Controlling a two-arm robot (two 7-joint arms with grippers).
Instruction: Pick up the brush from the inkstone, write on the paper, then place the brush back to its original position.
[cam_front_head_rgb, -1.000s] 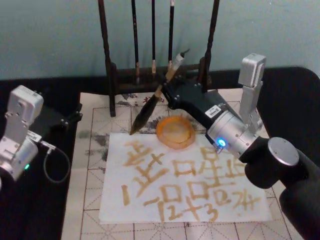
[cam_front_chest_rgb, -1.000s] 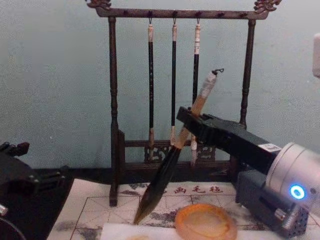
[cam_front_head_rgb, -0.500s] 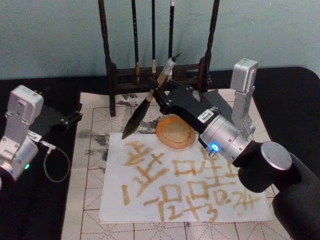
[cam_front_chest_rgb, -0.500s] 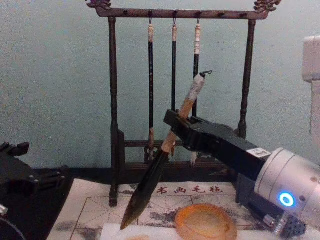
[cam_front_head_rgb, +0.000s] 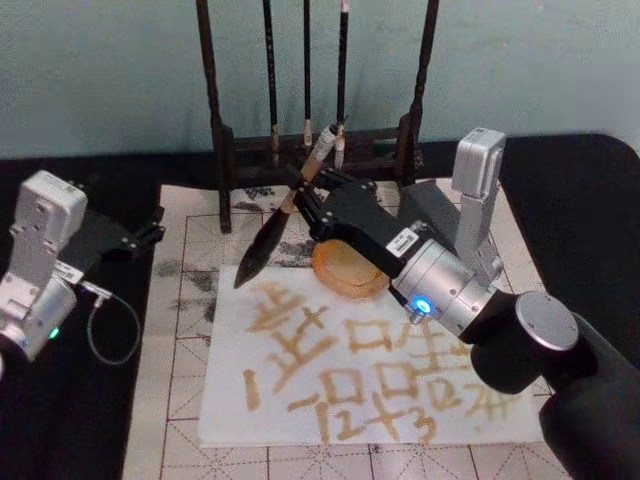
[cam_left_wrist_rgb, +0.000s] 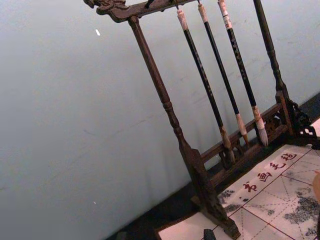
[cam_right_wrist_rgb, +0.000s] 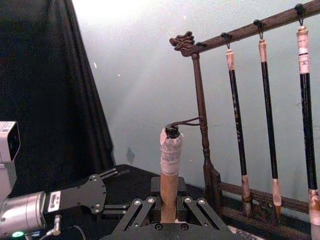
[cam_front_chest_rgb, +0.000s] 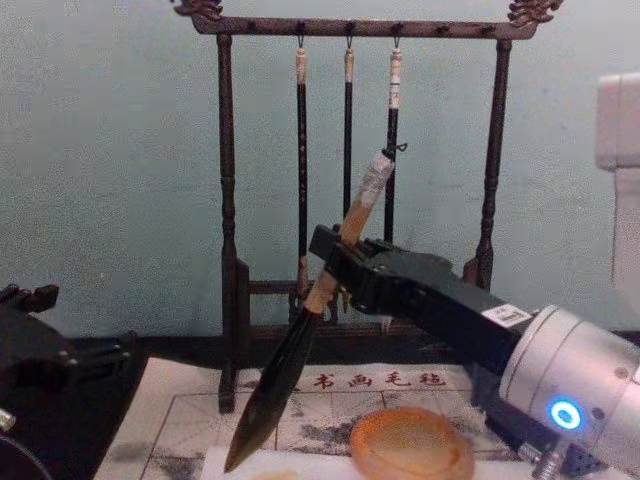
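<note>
Bamboo handle clamped in your right gripper (cam_front_head_rgb: 305, 197), the brush (cam_front_head_rgb: 262, 243) hangs tuft-down over the paper's (cam_front_head_rgb: 228, 330) far-left corner beside the inkstone (cam_front_head_rgb: 342, 276), apparently ready to write: lower it gently; left gripper (cam_front_head_rgb: 150, 228) sits parked.

We see dark wooden rack (cam_front_chest_rgb: 226, 200) upper centre of chest frame, base at far edge of mat. We count three thin black-handled brushes (cam_front_chest_rgb: 347, 150) hanging from top bar, tufts down. Off-white mat (cam_front_head_rgb: 185, 330): red grid, red characters (cam_front_chest_rgb: 375, 381), grey ink stains (cam_front_head_rgb: 192, 283). Black cloth (cam_front_head_rgb: 570, 180) beneath, teal wall (cam_front_chest_rgb: 110, 150) behind.
</note>
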